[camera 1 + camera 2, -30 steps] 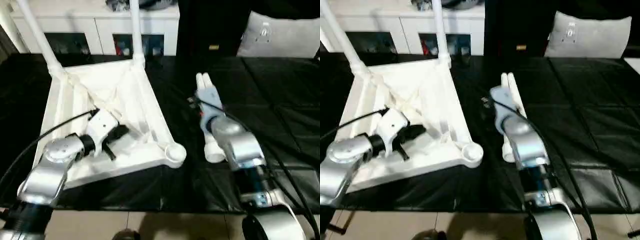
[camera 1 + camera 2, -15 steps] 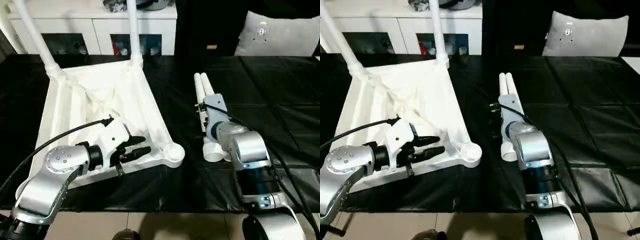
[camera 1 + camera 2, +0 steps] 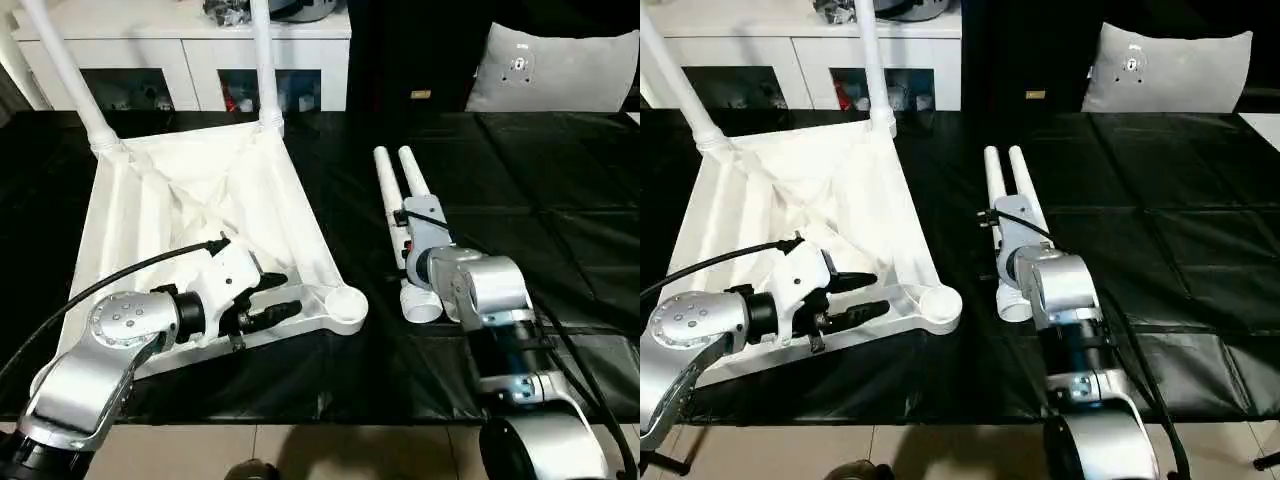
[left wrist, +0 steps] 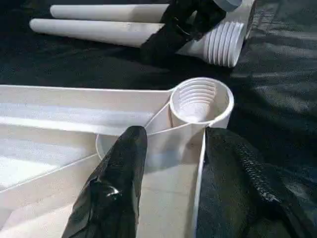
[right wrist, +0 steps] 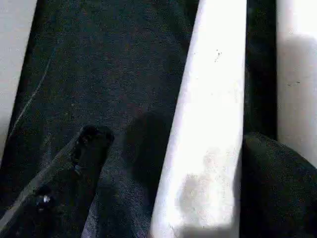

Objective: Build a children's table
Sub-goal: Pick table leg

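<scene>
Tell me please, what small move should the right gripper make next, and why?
Probably close on the loose leg and lift it. The right gripper sits open astride that leg on the black mat; the near corner socket of the table top is empty, and the left gripper is open around the rim beside it.

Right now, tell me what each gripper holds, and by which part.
Nothing is gripped. Left gripper straddles the tabletop rib near the empty corner socket; right gripper straddles a loose leg.
</scene>
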Tool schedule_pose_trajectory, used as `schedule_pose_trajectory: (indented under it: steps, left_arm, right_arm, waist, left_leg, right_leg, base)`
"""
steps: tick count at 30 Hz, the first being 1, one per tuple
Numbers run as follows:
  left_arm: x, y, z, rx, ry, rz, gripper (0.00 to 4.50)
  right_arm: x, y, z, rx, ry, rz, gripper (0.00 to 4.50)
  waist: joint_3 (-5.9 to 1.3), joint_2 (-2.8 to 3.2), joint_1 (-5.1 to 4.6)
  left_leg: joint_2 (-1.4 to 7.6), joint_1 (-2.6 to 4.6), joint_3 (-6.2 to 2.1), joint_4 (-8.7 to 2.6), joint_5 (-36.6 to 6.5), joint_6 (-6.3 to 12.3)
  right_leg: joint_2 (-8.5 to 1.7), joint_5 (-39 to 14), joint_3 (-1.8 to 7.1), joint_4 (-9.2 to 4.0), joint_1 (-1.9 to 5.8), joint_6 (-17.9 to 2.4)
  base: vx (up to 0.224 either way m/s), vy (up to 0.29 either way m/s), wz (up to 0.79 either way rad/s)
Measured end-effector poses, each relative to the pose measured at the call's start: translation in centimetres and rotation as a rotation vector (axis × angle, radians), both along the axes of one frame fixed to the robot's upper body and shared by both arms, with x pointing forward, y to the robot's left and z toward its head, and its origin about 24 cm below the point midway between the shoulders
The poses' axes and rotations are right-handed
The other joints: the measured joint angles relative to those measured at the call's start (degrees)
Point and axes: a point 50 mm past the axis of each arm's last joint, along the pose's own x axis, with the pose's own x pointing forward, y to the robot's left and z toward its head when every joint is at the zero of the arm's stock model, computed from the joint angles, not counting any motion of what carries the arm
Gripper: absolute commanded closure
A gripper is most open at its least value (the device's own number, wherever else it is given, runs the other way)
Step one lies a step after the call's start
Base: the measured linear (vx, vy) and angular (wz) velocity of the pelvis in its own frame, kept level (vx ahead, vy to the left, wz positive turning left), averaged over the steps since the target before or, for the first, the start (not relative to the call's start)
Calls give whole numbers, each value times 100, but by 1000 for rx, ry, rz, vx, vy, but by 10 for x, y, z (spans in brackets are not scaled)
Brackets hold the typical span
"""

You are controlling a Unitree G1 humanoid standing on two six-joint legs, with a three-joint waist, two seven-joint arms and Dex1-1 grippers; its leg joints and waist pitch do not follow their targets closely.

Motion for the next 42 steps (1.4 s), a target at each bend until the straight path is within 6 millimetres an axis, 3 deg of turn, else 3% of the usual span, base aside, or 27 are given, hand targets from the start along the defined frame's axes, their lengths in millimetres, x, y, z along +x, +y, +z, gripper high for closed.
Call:
schedule_pose_trajectory:
  steps: [23,36,39,42]
  left_arm:
    - [0,3,1,30,0,-4,233]
    - [7,2,2,26,-31,36,233]
    - [14,2,3,8,-67,96,233]
    - [29,2,8,-34,-122,204,233]
  right_arm:
    - [15,8,-3,33,41,44,255]
    - [18,11,-3,144,11,14,270]
    - [19,15,-1,234,-92,6,270]
    - [21,20,14,406,-232,27,270]
  waist:
    - [-1,-2,0]
    - [-1,-3,3]
    - [-1,-2,13]
    - [1,-4,24]
  left_leg:
    - [1,1,-1,8,0,0]
    - [1,1,0,14,1,0]
    - [1,-2,0,15,1,0]
    - [2,-12,-1,21,1,0]
  right_leg:
    - [0,3,-1,7,3,-4]
    - [-1,3,-1,15,2,-4]
    - [-2,3,-1,15,0,-4]
    - [-2,4,-2,18,-6,-3]
  base:
    - [0,0,0]
    - [0,0,0]
    - [0,0,0]
    - [0,0,0]
